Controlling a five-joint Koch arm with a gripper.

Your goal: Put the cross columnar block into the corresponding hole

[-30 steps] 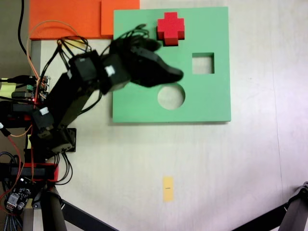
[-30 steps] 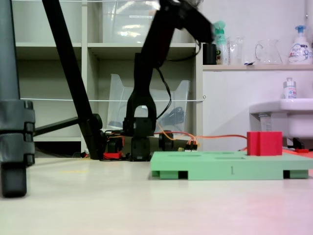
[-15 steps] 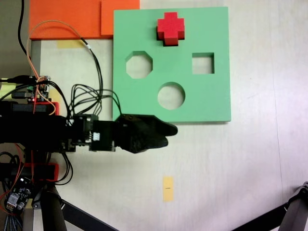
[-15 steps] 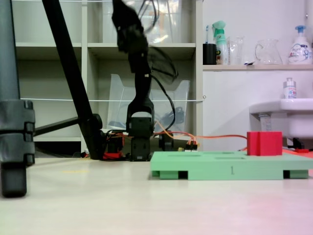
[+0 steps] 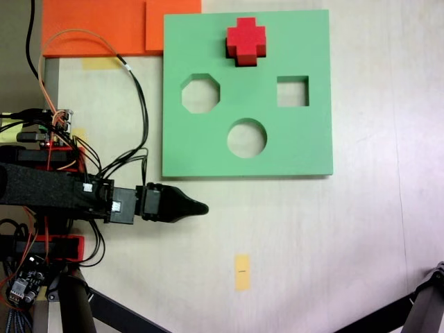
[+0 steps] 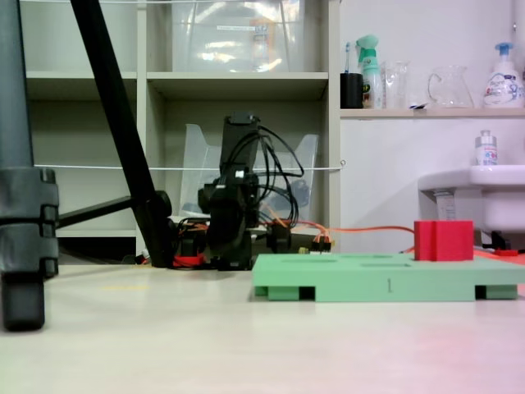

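1 red cross block (image 5: 246,40) sits on the green board (image 5: 305,139), near its far edge in the top-down fixed view; in the low side view it stands proud of the surface (image 6: 443,240). I can't tell how deep it has gone into the cross hole beneath it.

I count 3 open cutouts: 1 octagon (image 5: 200,94), 1 square (image 5: 292,91), 1 round (image 5: 246,138). 2 orange slabs (image 5: 97,26) lie beside the board.

My jaws (image 5: 201,207) lie low over the worktop, well apart from the block; I can't tell whether they are together.

I judge the block light, soft foam; I'd pinch 2 opposite arms gently.
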